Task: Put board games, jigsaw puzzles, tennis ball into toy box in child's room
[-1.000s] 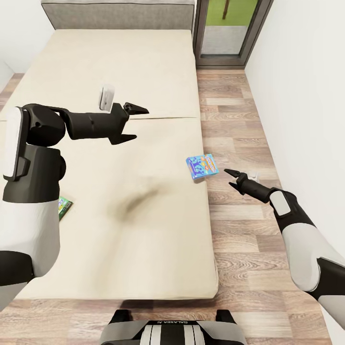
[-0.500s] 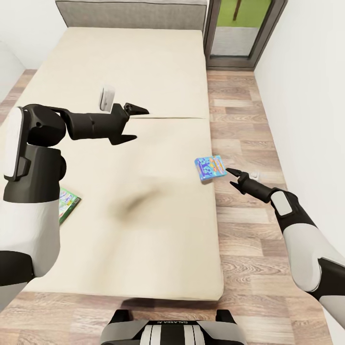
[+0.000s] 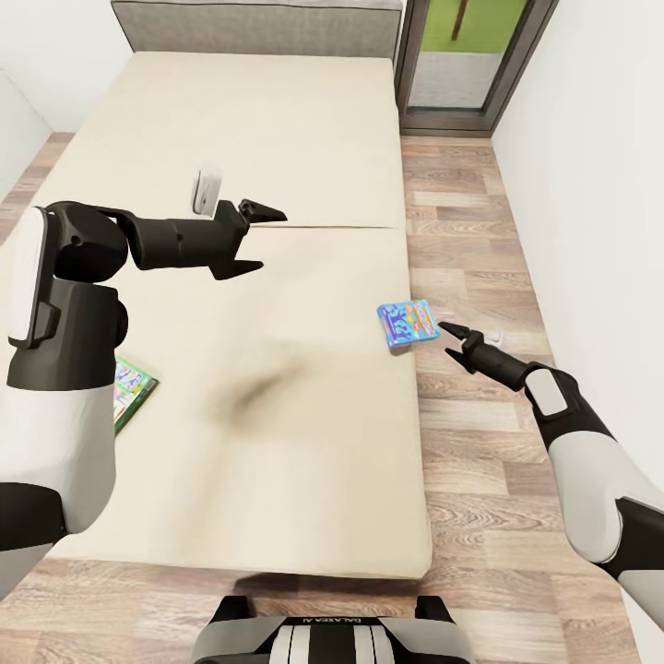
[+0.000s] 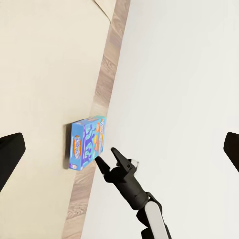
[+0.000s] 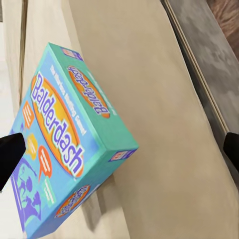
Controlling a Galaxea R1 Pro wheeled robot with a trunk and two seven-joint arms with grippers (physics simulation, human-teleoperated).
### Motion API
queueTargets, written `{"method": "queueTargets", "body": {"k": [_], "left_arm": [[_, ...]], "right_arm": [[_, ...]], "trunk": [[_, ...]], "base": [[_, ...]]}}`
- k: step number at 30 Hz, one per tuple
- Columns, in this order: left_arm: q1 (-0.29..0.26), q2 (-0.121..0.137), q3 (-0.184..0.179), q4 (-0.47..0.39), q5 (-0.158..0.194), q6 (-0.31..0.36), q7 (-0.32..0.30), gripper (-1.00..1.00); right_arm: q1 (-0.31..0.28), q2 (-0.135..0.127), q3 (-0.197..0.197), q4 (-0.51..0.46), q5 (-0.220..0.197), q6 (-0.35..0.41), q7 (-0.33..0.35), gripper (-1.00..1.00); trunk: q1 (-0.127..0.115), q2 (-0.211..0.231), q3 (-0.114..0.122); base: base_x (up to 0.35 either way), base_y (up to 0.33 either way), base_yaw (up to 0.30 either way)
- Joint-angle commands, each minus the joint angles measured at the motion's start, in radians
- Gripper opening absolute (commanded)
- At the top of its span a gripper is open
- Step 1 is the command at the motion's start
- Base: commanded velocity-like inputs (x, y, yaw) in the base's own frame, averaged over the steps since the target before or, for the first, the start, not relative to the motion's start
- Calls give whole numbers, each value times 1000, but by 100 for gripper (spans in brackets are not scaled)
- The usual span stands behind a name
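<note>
A blue board game (image 3: 407,326), lettered Balderdash in the right wrist view (image 5: 64,144), lies at the right edge of the bed (image 3: 277,138). My right gripper (image 3: 445,339) is open just beside the box's outer end, over the floor, its fingers apart and short of the box (image 4: 88,142). A green-edged board game (image 3: 132,394) lies flat on the mattress at the left, partly hidden behind my left arm. My left gripper (image 3: 269,240) hangs open above the middle of the bed, holding nothing.
A grey headboard (image 3: 258,26) closes the bed's far end. A strip of wood-plank floor (image 3: 480,231) runs between the bed and the white wall (image 3: 599,138). A glass door (image 3: 466,55) stands at the far right.
The camera has swung a little to the left, showing more of the green-edged box. My right gripper has closed in on the blue box. The left arm has held its pose.
</note>
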Motion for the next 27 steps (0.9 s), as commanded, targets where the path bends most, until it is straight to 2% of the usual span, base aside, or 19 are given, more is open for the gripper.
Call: {"method": "queueTargets", "body": {"k": [1, 27], "left_arm": [[-1, 0, -1, 0, 9, 0, 10, 100], [1, 0, -1, 0, 9, 0, 10, 100]], "right_arm": [[0, 0, -4, 0, -4, 6, 2, 100], [3, 0, -4, -8, -15, 6, 3, 100]], "trunk": [[0, 0, 0], [0, 0, 0]], "base": [[0, 0, 8], [0, 0, 3]]}}
